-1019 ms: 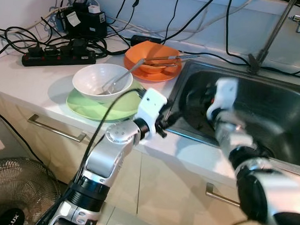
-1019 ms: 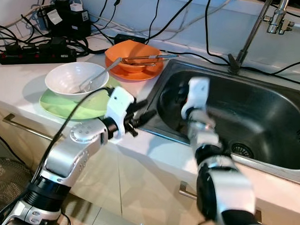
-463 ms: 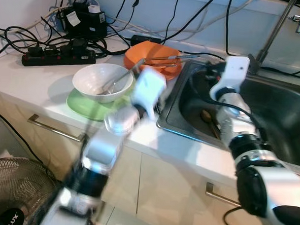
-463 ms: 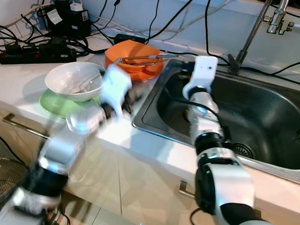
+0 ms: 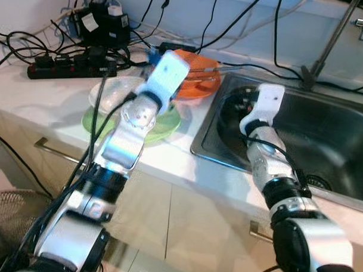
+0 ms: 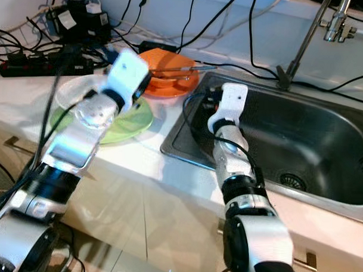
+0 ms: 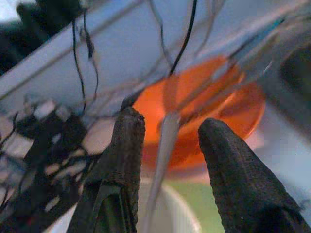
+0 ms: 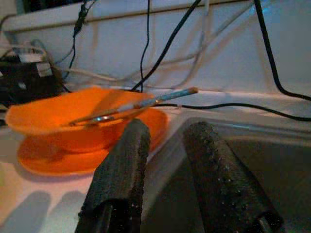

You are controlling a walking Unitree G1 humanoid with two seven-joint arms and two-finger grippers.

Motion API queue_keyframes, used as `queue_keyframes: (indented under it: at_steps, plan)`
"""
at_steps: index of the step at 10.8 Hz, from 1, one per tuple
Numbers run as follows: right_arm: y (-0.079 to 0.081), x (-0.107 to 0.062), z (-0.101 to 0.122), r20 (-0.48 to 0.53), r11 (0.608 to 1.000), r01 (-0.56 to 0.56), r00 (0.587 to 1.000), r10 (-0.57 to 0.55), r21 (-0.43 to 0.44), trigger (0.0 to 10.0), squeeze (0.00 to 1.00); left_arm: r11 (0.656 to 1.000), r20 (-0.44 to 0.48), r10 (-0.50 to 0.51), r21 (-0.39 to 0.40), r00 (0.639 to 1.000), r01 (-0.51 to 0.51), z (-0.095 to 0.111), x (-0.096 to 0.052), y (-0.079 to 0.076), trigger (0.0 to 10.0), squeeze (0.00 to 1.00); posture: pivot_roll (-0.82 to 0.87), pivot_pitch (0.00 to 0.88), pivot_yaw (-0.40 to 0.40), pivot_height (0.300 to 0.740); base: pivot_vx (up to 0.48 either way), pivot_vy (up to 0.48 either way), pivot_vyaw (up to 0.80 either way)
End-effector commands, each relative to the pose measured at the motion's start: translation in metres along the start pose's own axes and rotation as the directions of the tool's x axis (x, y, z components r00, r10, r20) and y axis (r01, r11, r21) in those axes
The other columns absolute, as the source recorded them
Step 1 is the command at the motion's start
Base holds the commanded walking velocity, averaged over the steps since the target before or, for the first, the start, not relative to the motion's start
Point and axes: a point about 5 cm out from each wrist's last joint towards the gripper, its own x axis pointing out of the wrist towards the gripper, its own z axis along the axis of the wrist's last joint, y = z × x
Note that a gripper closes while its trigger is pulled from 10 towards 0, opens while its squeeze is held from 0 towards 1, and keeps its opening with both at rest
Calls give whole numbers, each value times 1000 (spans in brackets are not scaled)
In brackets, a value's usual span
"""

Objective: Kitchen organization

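Reach step: left tool open, empty, straddling spoon handle over white bowl, frame centre-left. Right tool open, empty, at sink. Next: close on handle.

No readable text, brand, number or sign appears in any view. A black box at the back of the bench carries small white labels, but their print is too small and blurred to make out.
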Motion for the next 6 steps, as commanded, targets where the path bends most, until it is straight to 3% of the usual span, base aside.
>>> queue_keyframes:
  at_steps: [1,2,4,6]
  plan:
    - [2,-4,-4,-12,1000,-9,1000,10,19,10000,0,1000,-13,20,19,1000,-20,5,10,5,10000,0,210,0,-33,717,0,0,0]
    - [5,-5,-6,-12,1000,-15,1000,16,25,10000,0,1000,-41,5,11,999,-5,1,17,3,10000,0,202,0,-29,717,0,0,0]
    - [8,-7,-6,-8,999,-22,1000,23,31,10000,0,997,-42,14,81,999,-11,3,26,0,10000,0,189,0,-21,717,0,0,0]
    - [8,-8,-5,-5,999,-21,1000,21,35,10000,0,997,-54,8,73,999,-4,6,33,0,10000,0,189,0,-17,717,0,0,0]
